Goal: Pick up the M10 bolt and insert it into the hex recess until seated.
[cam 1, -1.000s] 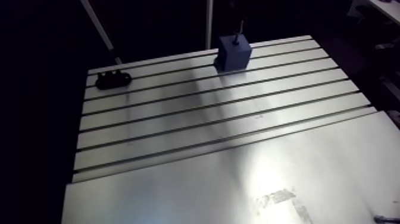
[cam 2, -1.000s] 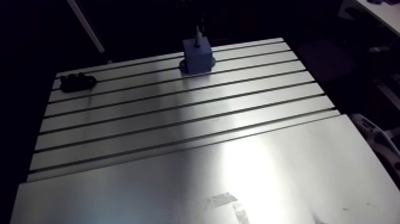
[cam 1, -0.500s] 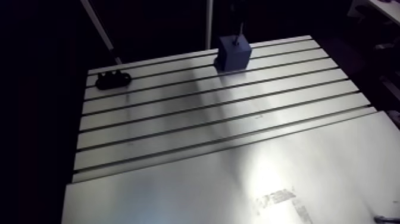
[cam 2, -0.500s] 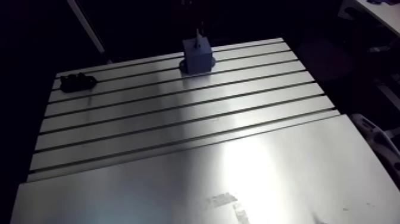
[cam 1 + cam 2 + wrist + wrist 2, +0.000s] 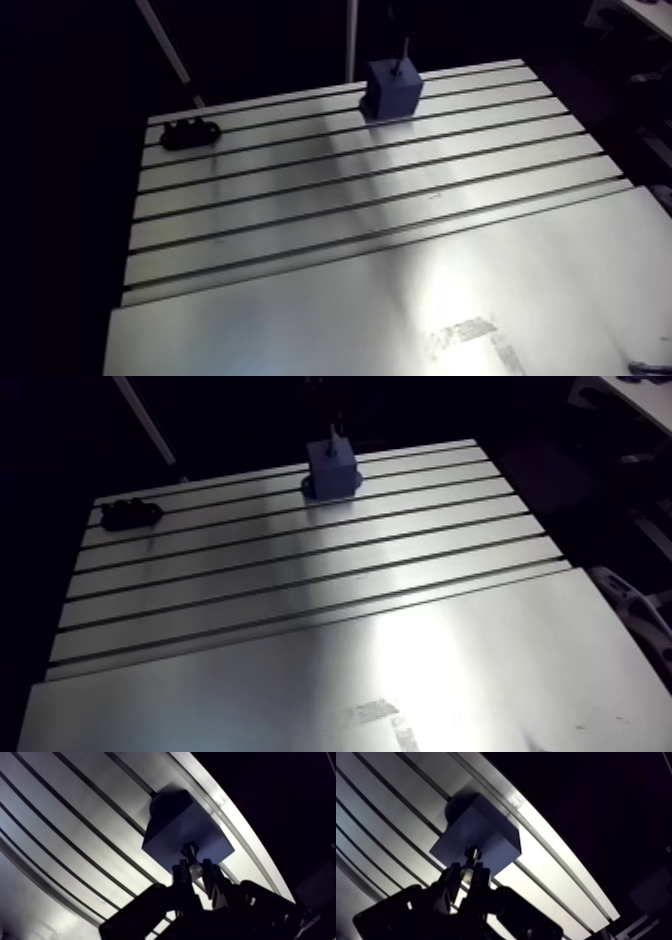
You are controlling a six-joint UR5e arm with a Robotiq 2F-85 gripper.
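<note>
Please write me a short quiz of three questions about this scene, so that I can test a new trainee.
1. True or false: the blue block stands near the far edge of the table.
2. Choose one. What do the jaws of the gripper hold? A: nothing. B: the bolt. C: the blue block.
3. Fill in the missing word: the bolt's lower end meets the ___ face of the blue block.

Key: 1 true. 2 B, the jaws are closed on the bolt. 3 top.
</note>
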